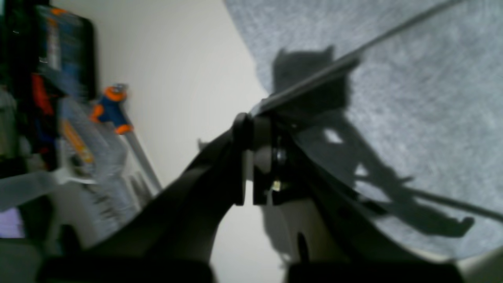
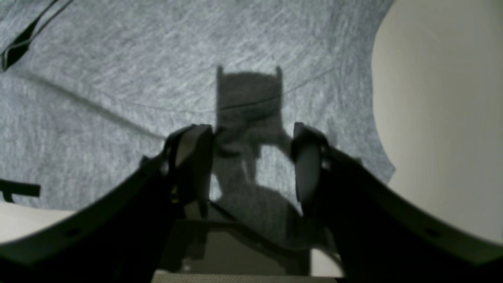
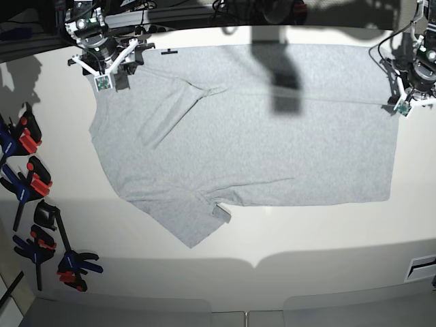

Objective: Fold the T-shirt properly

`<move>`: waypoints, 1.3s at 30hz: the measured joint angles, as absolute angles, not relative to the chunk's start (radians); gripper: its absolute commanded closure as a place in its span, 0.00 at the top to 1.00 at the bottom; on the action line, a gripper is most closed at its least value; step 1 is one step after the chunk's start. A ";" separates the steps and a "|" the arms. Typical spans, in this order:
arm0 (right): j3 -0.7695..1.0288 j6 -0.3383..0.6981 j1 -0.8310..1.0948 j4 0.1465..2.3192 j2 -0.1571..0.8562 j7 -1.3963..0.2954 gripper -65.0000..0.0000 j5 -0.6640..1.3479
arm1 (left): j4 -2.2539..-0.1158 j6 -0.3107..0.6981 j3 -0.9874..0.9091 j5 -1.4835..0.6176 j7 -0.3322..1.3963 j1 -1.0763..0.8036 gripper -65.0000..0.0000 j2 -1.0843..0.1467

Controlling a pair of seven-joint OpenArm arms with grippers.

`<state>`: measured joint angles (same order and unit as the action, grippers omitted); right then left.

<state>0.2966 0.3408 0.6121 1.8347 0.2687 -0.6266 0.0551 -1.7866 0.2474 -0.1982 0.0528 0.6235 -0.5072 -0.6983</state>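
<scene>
The T-shirt (image 3: 252,143) lies with its far side folded over onto its body, plain side up, across the table (image 3: 327,245), one sleeve pointing toward the near edge. The left gripper (image 1: 251,118) is clamped on the shirt's edge at the far corner. The right gripper (image 2: 253,157) hovers over the opposite far corner, jaws apart, holding nothing. Clamps (image 3: 30,184) lie on the table.

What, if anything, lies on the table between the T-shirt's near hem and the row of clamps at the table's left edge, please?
Nothing: in the base view only bare table separates the T-shirt from the clamps.
</scene>
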 measured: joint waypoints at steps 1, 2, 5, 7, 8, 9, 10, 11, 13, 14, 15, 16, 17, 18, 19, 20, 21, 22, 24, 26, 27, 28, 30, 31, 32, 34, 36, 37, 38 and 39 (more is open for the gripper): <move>0.297 0.341 0.612 1.835 0.269 -0.627 0.48 0.055 | -1.787 0.248 -0.198 0.074 0.617 -0.507 0.00 -0.698; 0.297 0.341 0.612 1.835 0.269 -0.627 0.48 0.055 | -1.787 0.248 -0.198 0.098 0.606 -0.507 0.00 -0.698; 0.297 0.341 0.612 1.835 0.269 -0.627 0.48 0.055 | -1.787 0.247 -0.198 0.110 0.605 -0.507 0.01 -0.698; 0.297 0.341 0.612 1.835 0.269 -0.627 0.48 0.055 | -1.787 0.247 -0.198 0.110 0.605 -0.507 0.10 -0.698; 0.297 0.341 0.612 1.835 0.269 -0.627 0.48 0.055 | -1.787 0.247 -0.198 0.110 0.605 -0.507 0.14 -0.698; 0.297 0.341 0.612 1.835 0.269 -0.627 0.48 0.055 | -1.787 0.247 -0.198 0.111 0.605 -0.507 0.17 -0.699; 0.297 0.341 0.612 1.835 0.269 -0.627 0.48 0.055 | -1.787 0.247 -0.198 0.112 0.601 -0.507 0.18 -0.698; 0.297 0.341 0.612 1.835 0.269 -0.627 0.48 0.055 | -1.787 0.247 -0.198 0.113 0.598 -0.507 0.18 -0.698; 0.297 0.341 0.612 1.835 0.269 -0.627 0.48 0.055 | -1.785 0.247 -0.198 0.113 0.586 -0.507 0.18 -0.698; 0.297 0.341 0.612 1.835 0.269 -0.627 0.48 0.055 | -1.782 0.245 -0.198 0.113 0.583 -0.506 0.18 -0.699; 0.297 0.341 0.612 1.835 0.269 -0.627 0.48 0.055 | -1.776 0.245 -0.198 0.113 0.583 -0.504 0.18 -0.698; 0.297 0.341 0.612 1.835 0.269 -0.627 0.48 0.055 | -1.767 0.245 -0.198 0.113 0.583 -0.501 0.18 -0.698; 0.297 0.341 0.612 1.835 0.269 -0.627 0.48 0.055 | -1.761 0.245 -0.198 0.113 0.583 -0.501 0.18 -0.698; 0.297 0.341 0.612 1.835 0.269 -0.627 0.48 0.055 | -1.761 0.245 -0.198 0.113 0.583 -0.501 0.18 -0.699; 0.297 0.341 0.612 1.835 0.269 -0.627 0.48 0.055 | -1.761 0.243 -0.198 0.113 0.583 -0.501 0.18 -0.698; 0.297 0.341 0.612 1.842 0.268 -0.630 0.48 0.052 | -1.761 0.216 -0.198 0.110 0.583 -0.501 0.18 -0.698; 0.297 0.341 0.612 1.857 0.268 -0.634 0.48 0.050 | -1.763 0.163 -0.196 0.110 0.582 -0.501 0.18 -0.697; 0.297 0.341 0.613 1.882 0.269 -0.636 0.48 0.047 | -1.770 0.089 -0.196 0.109 0.583 -0.501 0.18 -0.695; 0.297 0.341 0.613 1.940 0.282 -0.636 0.48 0.047 | -1.800 -0.111 -0.197 0.121 0.591 -0.498 0.18 -0.696; 0.297 0.337 0.612 2.009 0.296 -0.635 0.48 0.039 | -1.842 -0.288 -0.197 0.165 0.598 -0.496 0.18 -0.699; 0.297 0.336 0.612 2.044 0.302 -0.629 0.48 0.034 | -1.864 -0.352 -0.198 0.190 0.596 -0.496 0.18 -0.699; 0.297 0.337 0.612 2.076 0.305 -0.627 0.48 0.031 | -1.888 -0.400 -0.199 0.212 0.602 -0.496 0.18 -0.699; 0.297 0.337 0.612 2.125 0.305 -0.630 0.48 0.027 | -1.938 -0.437 -0.199 0.229 0.643 -0.495 0.18 -0.699; 0.296 0.341 0.612 2.142 0.305 -0.633 0.48 0.026 | -1.963 -0.437 -0.199 0.223 0.666 -0.495 0.18 -0.698; 0.295 0.360 0.612 2.154 0.305 -0.636 0.48 0.025 | -1.988 -0.438 -0.199 0.205 0.683 -0.496 0.18 -0.698; 0.279 0.483 0.611 2.165 0.308 -0.636 0.48 0.019 | -2.029 -0.438 -0.199 0.168 0.694 -0.495 0.18 -0.699; 0.227 0.612 0.612 2.166 0.319 -0.639 0.48 0.022 | -2.062 -0.437 -0.199 0.132 0.693 -0.495 0.18 -0.698; 0.187 0.634 0.612 2.166 0.334 -0.640 0.48 0.026 | -2.071 -0.437 -0.198 0.126 0.685 -0.495 0.18 -0.699; 0.144 0.639 0.613 2.166 0.353 -0.640 0.48 0.016 | -2.079 -0.436 -0.198 0.111 0.674 -0.495 0.18 -0.699; 0.102 0.638 0.612 2.166 0.376 -0.638 0.48 -0.031 | -2.084 -0.436 -0.198 0.108 0.674 -0.495 0.18 -0.699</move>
